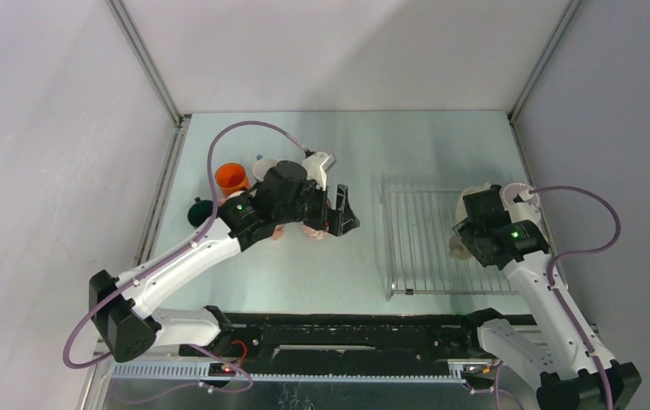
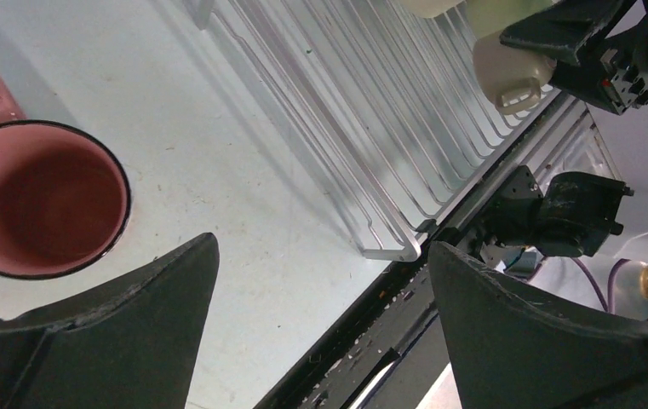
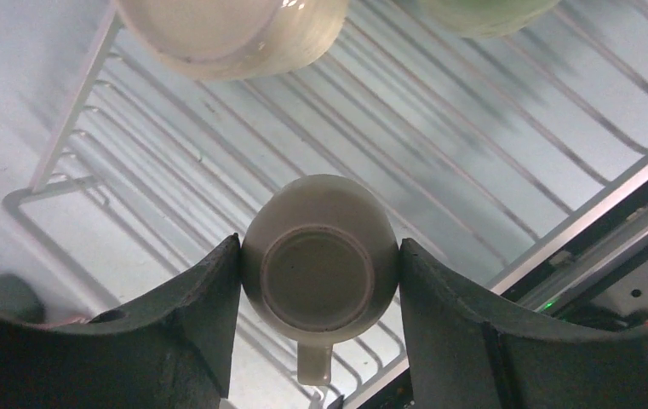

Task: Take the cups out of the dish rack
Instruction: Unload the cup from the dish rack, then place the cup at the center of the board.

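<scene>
The dish rack [image 1: 424,243] lies on the right half of the table. My right gripper [image 3: 320,273] is shut on an upturned beige cup [image 3: 320,256], both fingers against its sides, handle towards the camera, over the rack's bars [image 3: 473,162]. That cup also shows in the top view [image 1: 457,248] and the left wrist view [image 2: 512,72]. A cream cup [image 3: 226,34] and a pale green cup [image 3: 473,13] stand further along the rack. My left gripper [image 1: 342,213] is open and empty, left of the rack, beside a pink cup [image 2: 39,200] upright on the table.
An orange cup [image 1: 231,178], a dark teal cup [image 1: 200,210] and a pale cup [image 1: 263,166] stand on the table at the left, partly under my left arm. The rack's near corner [image 2: 392,249] lies close to the black front rail [image 2: 371,332].
</scene>
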### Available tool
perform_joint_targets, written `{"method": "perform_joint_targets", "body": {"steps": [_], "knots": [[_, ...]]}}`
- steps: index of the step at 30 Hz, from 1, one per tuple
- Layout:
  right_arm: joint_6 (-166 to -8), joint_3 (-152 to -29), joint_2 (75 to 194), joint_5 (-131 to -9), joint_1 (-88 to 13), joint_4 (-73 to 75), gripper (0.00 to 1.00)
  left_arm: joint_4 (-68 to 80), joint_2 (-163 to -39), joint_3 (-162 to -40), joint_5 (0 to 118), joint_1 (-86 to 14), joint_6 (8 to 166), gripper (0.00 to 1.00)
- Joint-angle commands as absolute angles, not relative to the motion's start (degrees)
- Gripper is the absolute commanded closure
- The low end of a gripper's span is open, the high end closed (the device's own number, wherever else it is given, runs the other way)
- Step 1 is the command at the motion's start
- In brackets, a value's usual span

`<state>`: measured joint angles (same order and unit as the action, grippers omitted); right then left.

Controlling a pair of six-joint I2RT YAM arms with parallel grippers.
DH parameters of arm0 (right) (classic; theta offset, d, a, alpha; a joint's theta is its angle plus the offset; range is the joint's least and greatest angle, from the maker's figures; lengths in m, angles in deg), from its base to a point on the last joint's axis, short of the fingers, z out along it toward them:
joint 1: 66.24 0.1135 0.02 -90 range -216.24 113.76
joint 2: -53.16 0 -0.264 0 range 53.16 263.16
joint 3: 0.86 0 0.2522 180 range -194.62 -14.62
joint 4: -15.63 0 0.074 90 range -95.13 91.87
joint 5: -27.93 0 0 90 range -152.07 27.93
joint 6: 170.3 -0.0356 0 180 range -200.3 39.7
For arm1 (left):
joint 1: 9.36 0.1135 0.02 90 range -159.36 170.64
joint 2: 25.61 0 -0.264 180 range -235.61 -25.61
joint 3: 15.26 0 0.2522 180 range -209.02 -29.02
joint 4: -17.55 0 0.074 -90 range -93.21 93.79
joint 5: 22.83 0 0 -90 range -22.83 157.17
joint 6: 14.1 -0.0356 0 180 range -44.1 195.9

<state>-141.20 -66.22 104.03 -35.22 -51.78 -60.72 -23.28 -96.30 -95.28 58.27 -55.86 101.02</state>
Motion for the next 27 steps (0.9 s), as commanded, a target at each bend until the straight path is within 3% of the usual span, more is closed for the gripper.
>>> {"method": "perform_joint_targets", "body": {"steps": [1,5,13,27], "knots": [[-145.8,-70.4,105.7,-35.6,-49.0,-60.8,0.64,-12.7,-95.1,-91.5,55.8,-57.2,103.5,0.0],[-146.0,-72.5,107.9,-39.1,-48.3,-59.9,0.64,-4.9,-96.7,-89.9,58.2,-60.2,104.7,0.01],[-143.2,-76.6,109.8,-48.6,-47.9,-55.1,0.64,8.2,-101.8,-87.8,52.3,-60.5,114.8,0.07],[-142.4,-80.7,112.1,-64.7,-47.6,-42.2,0.64,27.7,-102.2,-80.9,41.9,-55.1,131.7,0.22]]}}
